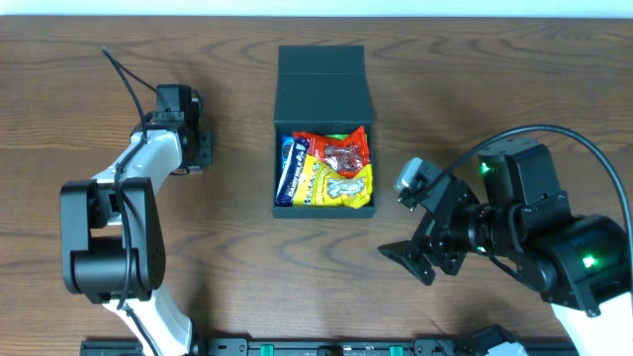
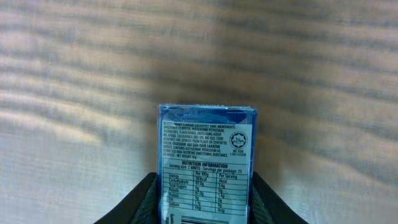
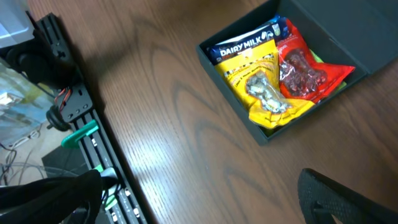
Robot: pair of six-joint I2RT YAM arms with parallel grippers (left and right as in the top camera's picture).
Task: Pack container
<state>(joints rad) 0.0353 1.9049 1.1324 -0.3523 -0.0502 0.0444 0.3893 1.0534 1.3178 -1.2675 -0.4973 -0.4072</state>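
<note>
Your left claw [image 2: 204, 186] pinches a blue packet [image 2: 205, 149] by its end, likely bound for the open container [image 1: 324, 84]; your right claw [image 1: 410, 262] hangs spread, empty.

Wooden table [image 1: 227, 247]; black rail [image 1: 326, 348], green clips [image 3: 79, 135] at near edge.

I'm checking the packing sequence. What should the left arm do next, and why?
Probably swing the blue mints pack right toward the open container: the left gripper is shut on it over bare table, apart from the container, which already holds a Dairy Milk bar and snack packets.
</note>
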